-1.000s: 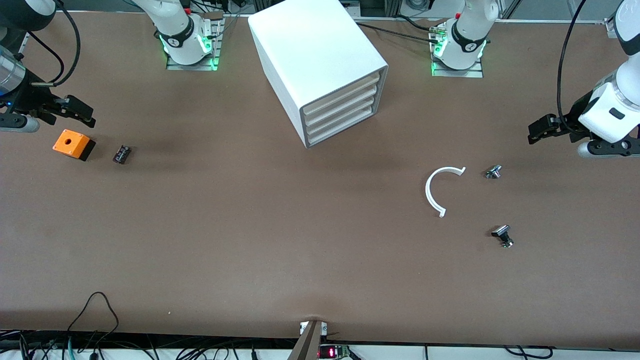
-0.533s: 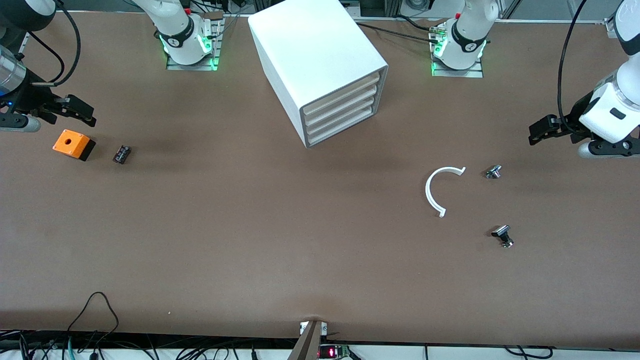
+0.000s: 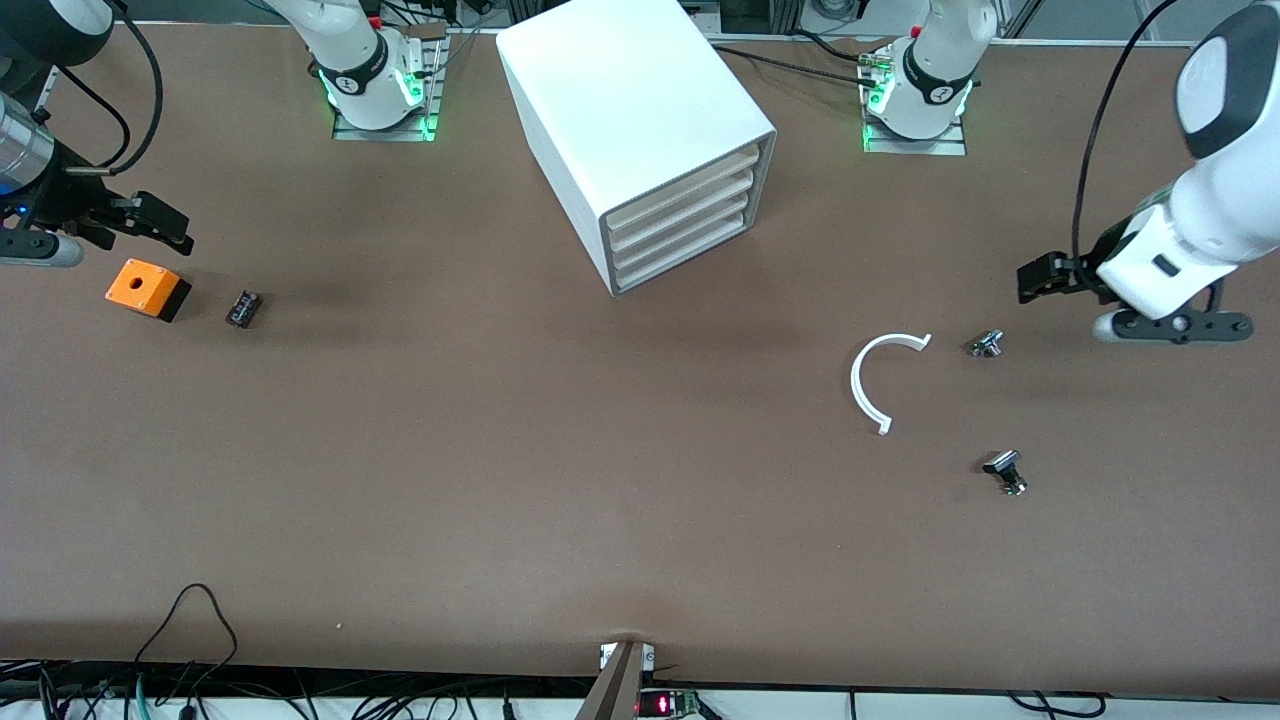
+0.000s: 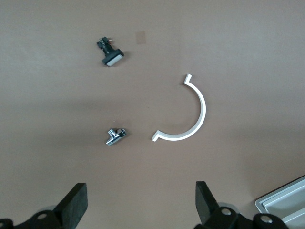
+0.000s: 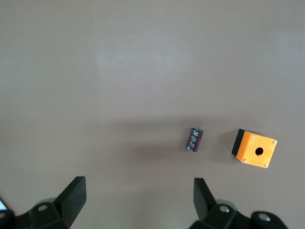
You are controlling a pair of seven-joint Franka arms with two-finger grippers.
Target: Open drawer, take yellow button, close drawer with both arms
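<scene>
Brown matte tabletop fills our view, with cables trailing along its edge nearest the front camera. We take the white cabinet as our landmark; it stands between the two arm bases, four cream-fronted drawers stacked in its face. The drawer, uppermost of the four, sits flush with the others, so we see nothing of what it holds, and the button is nowhere visible to us. Toward the left arm's end from the cabinet, and nearer the front camera than it, lie a white half-ring, a small silver knob and a black-capped knob. The left gripper hangs over bare tabletop just beside the silver knob, fingers spread apart and holding nothing; its wrist view catches only a corner of the cabinet. Toward the right arm's end from the cabinet rest an orange cube with a hole and a small dark cylinder whose markings we cannot read. The right gripper hovers high above the table near the cube, fingers wide and empty, its arm cut off at the picture's edge.
</scene>
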